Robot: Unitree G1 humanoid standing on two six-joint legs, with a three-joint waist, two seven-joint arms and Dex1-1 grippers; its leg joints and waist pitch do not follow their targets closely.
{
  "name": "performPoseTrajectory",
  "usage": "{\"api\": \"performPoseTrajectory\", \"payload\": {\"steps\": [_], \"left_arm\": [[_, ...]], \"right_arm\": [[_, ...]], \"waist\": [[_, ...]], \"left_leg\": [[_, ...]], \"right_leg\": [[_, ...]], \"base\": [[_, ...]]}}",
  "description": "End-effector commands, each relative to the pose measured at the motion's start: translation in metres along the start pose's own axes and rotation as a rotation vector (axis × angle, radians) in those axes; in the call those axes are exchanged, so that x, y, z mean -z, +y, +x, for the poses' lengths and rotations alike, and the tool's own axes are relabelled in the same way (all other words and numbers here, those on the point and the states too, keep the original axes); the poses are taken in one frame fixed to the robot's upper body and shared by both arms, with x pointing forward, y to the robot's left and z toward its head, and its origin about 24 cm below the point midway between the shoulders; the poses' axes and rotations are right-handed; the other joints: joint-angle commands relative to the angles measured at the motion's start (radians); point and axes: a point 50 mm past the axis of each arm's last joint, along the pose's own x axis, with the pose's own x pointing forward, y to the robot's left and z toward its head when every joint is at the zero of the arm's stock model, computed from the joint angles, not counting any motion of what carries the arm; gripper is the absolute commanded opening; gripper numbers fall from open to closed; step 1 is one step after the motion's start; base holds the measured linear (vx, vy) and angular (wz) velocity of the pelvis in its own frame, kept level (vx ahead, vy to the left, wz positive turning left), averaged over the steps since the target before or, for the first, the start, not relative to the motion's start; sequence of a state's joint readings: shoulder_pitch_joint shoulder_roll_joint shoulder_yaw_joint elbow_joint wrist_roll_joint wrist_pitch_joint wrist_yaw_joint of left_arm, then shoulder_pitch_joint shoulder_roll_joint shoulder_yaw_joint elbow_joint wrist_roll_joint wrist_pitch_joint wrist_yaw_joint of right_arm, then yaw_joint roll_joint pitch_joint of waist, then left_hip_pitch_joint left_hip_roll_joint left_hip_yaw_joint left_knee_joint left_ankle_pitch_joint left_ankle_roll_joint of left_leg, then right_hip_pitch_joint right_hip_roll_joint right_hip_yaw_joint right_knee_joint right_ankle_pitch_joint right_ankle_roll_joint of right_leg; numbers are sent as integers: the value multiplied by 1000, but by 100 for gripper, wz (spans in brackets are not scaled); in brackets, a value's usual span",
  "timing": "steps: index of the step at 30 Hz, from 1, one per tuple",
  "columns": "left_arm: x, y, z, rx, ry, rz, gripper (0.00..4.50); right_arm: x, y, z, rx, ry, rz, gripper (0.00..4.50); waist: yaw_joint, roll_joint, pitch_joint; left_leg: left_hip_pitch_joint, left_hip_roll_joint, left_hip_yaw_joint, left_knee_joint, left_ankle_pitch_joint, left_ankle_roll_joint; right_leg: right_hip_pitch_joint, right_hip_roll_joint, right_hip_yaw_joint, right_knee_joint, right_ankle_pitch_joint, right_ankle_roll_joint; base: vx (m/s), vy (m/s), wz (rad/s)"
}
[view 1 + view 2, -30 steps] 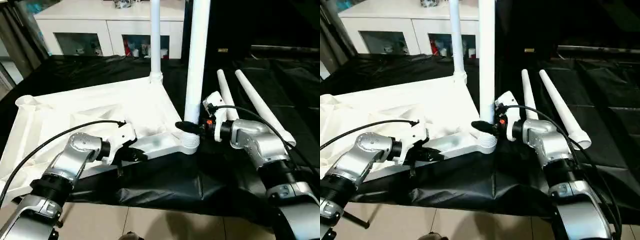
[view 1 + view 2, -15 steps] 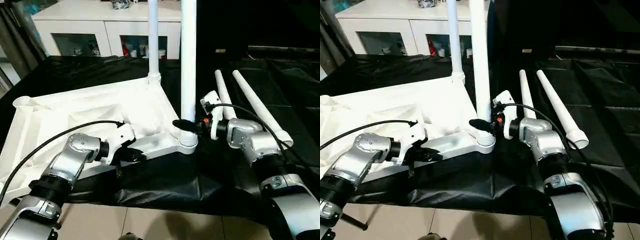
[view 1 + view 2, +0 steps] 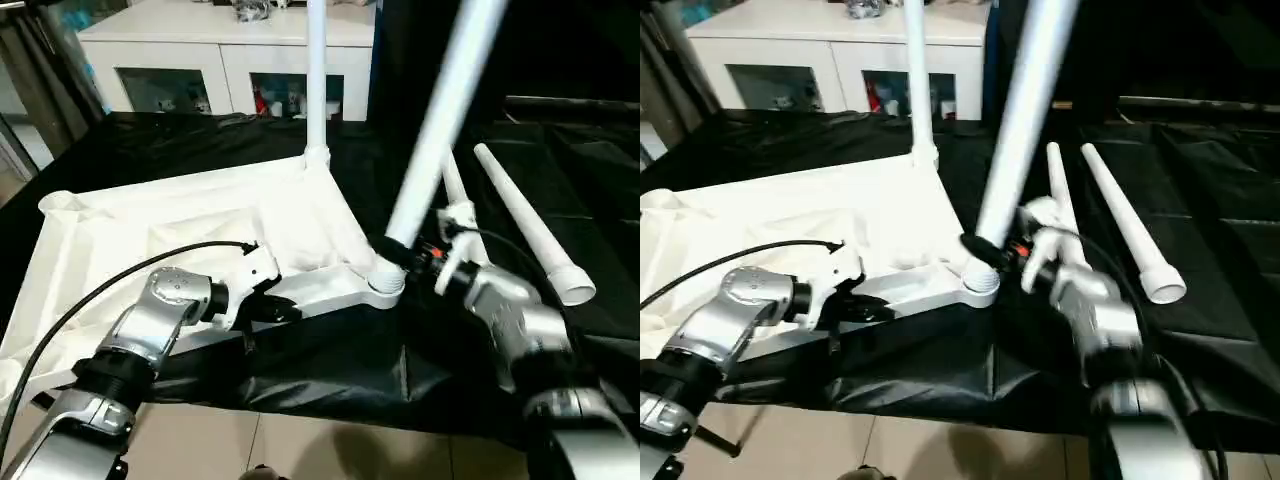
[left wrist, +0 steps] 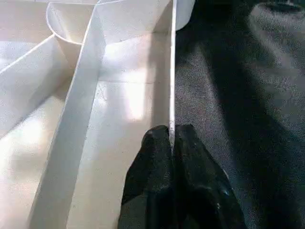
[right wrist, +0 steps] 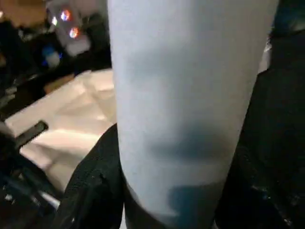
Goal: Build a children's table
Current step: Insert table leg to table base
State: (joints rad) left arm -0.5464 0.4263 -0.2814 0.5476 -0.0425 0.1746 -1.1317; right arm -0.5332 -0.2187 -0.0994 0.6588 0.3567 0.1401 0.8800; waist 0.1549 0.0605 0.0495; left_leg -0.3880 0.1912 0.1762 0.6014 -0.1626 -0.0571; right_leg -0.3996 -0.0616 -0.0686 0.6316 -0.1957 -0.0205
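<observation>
Children's table [image 3: 180, 225], upside down on black sheeting, ribbed underside facing up, long axis running left to right along the near rim. Left pincer [image 4: 172, 143] closed on the thin near rim of the top, one black finger on each side of the wall. Right pincer [image 3: 400, 255] clamped around the foot of a white leg [image 3: 440, 115], just above the near corner socket [image 3: 384, 282] beside it. Held leg leaning: foot at the socket, upper end tilting up and away to the right, not upright. Beyond that pincer, a second leg [image 3: 316, 75] standing straight up in the far corner socket. To the pincer's right, two loose legs [image 3: 520, 220] lying side by side on the sheeting, pointing away toward the back. Judged progress: one leg seated, one being fitted and not yet square, two left to mount, then the turn upright.
</observation>
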Motion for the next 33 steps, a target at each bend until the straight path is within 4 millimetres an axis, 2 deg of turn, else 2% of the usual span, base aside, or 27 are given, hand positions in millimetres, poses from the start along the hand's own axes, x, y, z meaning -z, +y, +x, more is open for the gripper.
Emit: {"api": "performPoseTrajectory", "payload": {"steps": [1,2,5,8,11,12,13,18,19,21,24,29,33], "left_arm": [[-16,9,-6,-53,-122,-4,0],[-16,9,-6,-52,-116,-1,0],[-16,9,-7,-44,-107,5,0],[-15,9,-6,-34,-92,13,0],[-12,8,-6,-17,-61,25,0],[-12,8,-5,-15,-56,27,0],[-11,7,-5,-8,-49,31,0],[-9,5,-5,4,-29,44,0],[-9,5,-5,4,-28,45,0],[-9,5,-6,2,-30,46,0],[-8,6,-6,1,-32,46,0],[-9,5,-6,10,-46,62,0],[-11,4,-5,33,-56,83,0]], "right_arm": [[25,-5,-14,73,85,35,191],[31,0,-15,61,108,15,191],[37,9,-12,16,167,-51,191],[36,14,-8,-26,202,-83,191],[35,18,-4,-74,265,-124,191],[35,18,-4,-82,276,-130,191],[35,18,-2,-97,293,-137,191],[38,21,-1,-223,433,-164,191],[39,21,-2,-244,457,-165,191],[41,22,-4,-284,491,-163,191],[44,22,-8,-323,511,-154,191],[46,18,-12,-347,479,-128,191],[45,20,-14,-389,468,-110,191]], "waist": [[-4,-11,-70],[-3,-4,-68],[-4,-6,-68],[-5,-6,-70],[-5,-10,-69],[-5,-8,-69],[-6,-14,-68],[-8,-13,-68],[-8,-21,-68],[-5,-20,-67],[-4,-24,-68],[-4,-22,-67],[-3,-22,-68]], "left_leg": [[19,42,-17,-70,-225,29],[21,42,-18,-70,-238,25],[21,41,-19,-73,-246,20],[21,41,-19,-72,-240,21],[19,40,-18,-72,-232,23],[19,40,-18,-72,-234,24],[18,40,-17,-73,-237,25],[19,41,-18,-74,-241,26],[18,41,-18,-74,-237,29],[21,43,-17,-74,-243,32],[22,45,-18,-76,-251,26],[26,46,-20,-79,-293,14],[27,46,-20,-79,-298,13]], "right_leg": [[40,-88,48,-89,-272,-167],[37,-89,49,-91,-293,-162],[37,-90,49,-96,-319,-152],[37,-88,50,-93,-304,-152],[39,-89,50,-93,-301,-149],[38,-89,50,-93,-305,-150],[38,-89,51,-96,-309,-148],[37,-88,50,-94,-308,-151],[40,-87,49,-91,-302,-155],[37,-89,51,-95,-313,-151],[37,-89,51,-94,-305,-151],[34,-91,50,-99,-336,-156],[36,-89,51,-98,-321,-162]], "base": [[0,0,0],[0,0,0],[0,0,0],[0,0,0],[0,0,0],[0,0,0],[0,0,0],[0,0,0],[0,0,0],[0,0,0],[0,0,0],[0,0,0],[0,0,0]]}}
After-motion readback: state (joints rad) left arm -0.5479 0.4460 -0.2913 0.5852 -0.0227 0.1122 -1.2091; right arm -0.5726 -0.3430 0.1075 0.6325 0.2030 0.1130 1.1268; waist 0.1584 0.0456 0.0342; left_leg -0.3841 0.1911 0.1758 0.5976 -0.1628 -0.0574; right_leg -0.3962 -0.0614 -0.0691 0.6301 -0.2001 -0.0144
